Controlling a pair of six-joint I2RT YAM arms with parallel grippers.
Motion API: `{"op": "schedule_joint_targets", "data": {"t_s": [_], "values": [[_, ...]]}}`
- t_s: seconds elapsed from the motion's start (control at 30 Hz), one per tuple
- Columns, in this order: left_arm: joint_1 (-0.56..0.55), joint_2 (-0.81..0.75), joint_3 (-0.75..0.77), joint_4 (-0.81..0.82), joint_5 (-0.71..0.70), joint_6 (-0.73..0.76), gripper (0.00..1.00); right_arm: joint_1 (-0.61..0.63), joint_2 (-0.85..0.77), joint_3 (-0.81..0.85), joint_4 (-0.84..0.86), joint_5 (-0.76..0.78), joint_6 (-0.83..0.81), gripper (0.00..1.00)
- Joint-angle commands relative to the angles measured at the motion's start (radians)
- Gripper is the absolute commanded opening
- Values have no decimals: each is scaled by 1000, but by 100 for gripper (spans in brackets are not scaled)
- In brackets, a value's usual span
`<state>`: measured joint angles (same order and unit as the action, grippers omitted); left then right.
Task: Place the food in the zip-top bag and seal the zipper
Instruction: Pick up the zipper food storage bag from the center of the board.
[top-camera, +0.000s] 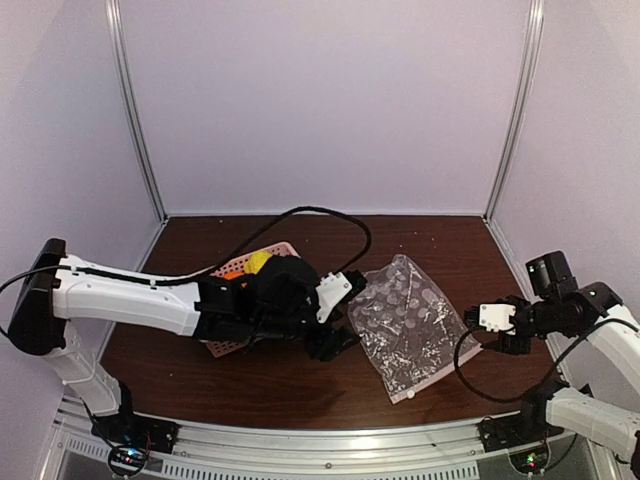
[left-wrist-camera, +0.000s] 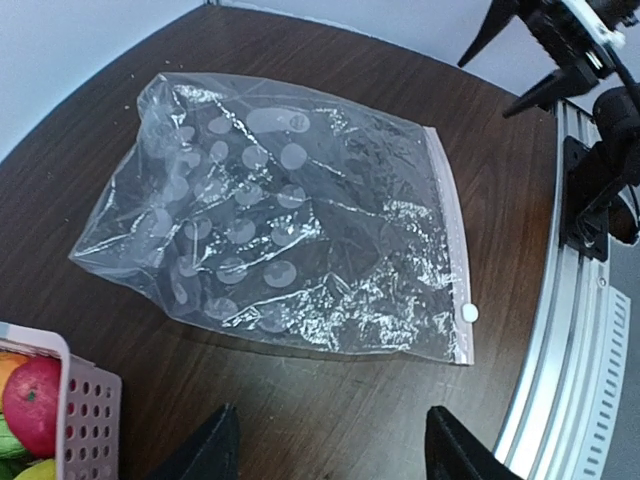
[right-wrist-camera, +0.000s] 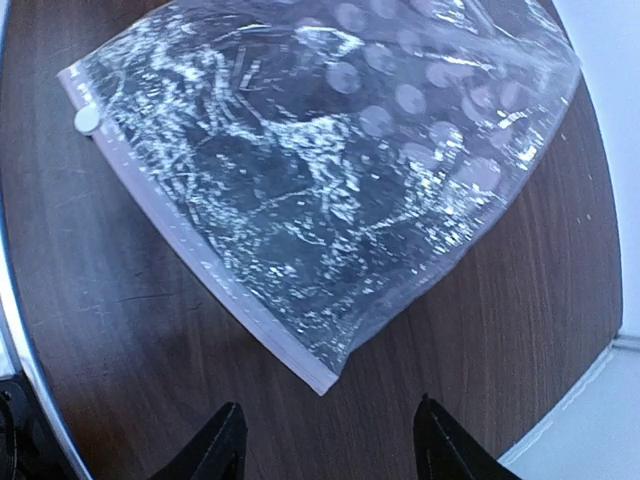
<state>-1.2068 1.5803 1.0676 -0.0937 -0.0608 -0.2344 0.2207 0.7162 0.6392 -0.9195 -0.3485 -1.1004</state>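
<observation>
Pink lattice basket (top-camera: 226, 347) on the left half of a dark wood desk (top-camera: 300, 388), its wall pierced with small square holes; pale plain walls (top-camera: 320, 100) on three sides, joined by slim metal posts (top-camera: 137, 115) at the back corners; ribbed aluminium rail (top-camera: 330, 457) along the near edge

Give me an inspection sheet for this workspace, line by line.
Surface: dark wooden table.
Job's things: zip-top bag lies flat, looks empty; zipper toward the near rail, white slider at one end; food in the pink basket.
Clutter: few tiny pale specks.
Grippers: left gripper open, empty; right gripper open, empty.
Cables: black cable loops over left arm; another by right arm.
Surroundings: pale walls, metal frame posts.
</observation>
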Motion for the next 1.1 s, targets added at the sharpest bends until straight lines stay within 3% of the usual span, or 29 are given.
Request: {"op": "schedule_joint_targets", "data": {"t_s": [0.0,0.27,0.53,0.73,1.07], "values": [[-5,145,148,-6,19,-221,64,100,45,-31,-46,13,-91,54],[5,263,152,9,-85,-663,66,336,161,-59,106,89,4,45],[70,388,170,88,-6,-834,57,492,181,-101,138,181,44,43],[93,449,194,144,40,-833,54,560,229,-126,188,255,54,36],[131,493,202,188,61,-817,49,569,310,-166,257,329,37,34]]}}
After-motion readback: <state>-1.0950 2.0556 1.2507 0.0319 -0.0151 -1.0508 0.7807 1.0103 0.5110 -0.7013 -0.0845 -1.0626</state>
